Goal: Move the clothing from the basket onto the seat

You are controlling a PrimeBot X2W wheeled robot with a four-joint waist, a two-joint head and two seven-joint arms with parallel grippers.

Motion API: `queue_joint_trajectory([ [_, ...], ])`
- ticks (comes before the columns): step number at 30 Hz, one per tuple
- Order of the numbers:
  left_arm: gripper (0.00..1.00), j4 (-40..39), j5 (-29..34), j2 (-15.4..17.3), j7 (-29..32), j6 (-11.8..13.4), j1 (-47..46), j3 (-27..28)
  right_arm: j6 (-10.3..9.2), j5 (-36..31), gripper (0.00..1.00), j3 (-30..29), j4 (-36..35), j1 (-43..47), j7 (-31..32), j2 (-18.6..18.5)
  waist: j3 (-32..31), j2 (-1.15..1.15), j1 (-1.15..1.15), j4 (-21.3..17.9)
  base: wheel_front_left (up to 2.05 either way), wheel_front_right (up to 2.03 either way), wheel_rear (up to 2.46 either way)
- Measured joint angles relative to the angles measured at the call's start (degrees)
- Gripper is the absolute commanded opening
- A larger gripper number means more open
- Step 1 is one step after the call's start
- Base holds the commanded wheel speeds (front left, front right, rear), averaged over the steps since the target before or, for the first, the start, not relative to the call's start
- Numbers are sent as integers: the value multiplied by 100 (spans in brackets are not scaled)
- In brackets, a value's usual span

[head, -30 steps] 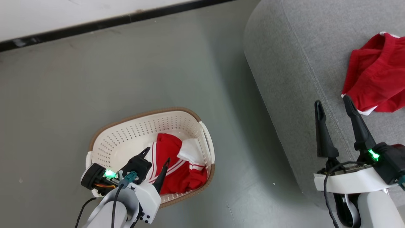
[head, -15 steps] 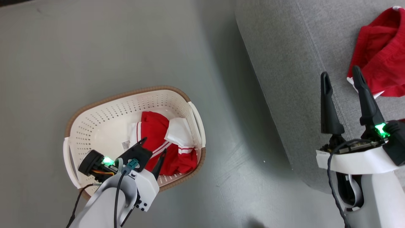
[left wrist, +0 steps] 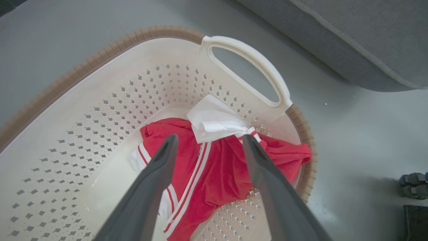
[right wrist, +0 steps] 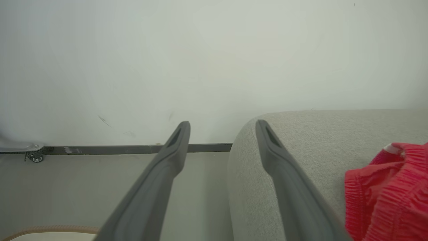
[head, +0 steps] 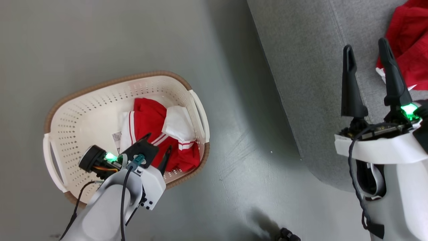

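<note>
Since the earlier frame the head camera's aim has been shifted, so the basket is seen further toward 10 o'clock and the seat higher toward 1 o'clock. The things themselves are not seen to have been moved. One red-and-white garment is crumpled inside the basket, toward the wall at the basket's 3 o'clock side in the head view, with a white patch on top and white stripes along its edge. A paper label is seen on the basket's bottom, just at the garment's 9 o'clock. The left fingers are held apart over this garment with nothing clamped between them; whether the tips touch the cloth cannot be told. The basket is set on the grey floor, near the seat but apart from it. A second red garment is laid on the seat at 2 o'clock. The right fingers are spread wide above the seat's edge, empty, just beside that garment.
</note>
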Motion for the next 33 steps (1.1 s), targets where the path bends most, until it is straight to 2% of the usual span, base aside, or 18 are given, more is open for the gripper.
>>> queue_joint_trajectory([
  [17, 100, 390, 116, -18, 107, -51, -455, -129, 0, 285, 100, 77, -8, -500, -1, -1, 624, 0, 0, -157, 0, 0, 0],
  [33, 100, 584, 103, -137, 105, -159, -745, -166, 0, 396, 100, 56, 25, -769, -1, 0, 884, 0, 0, -249, 0, 0, 0],
])
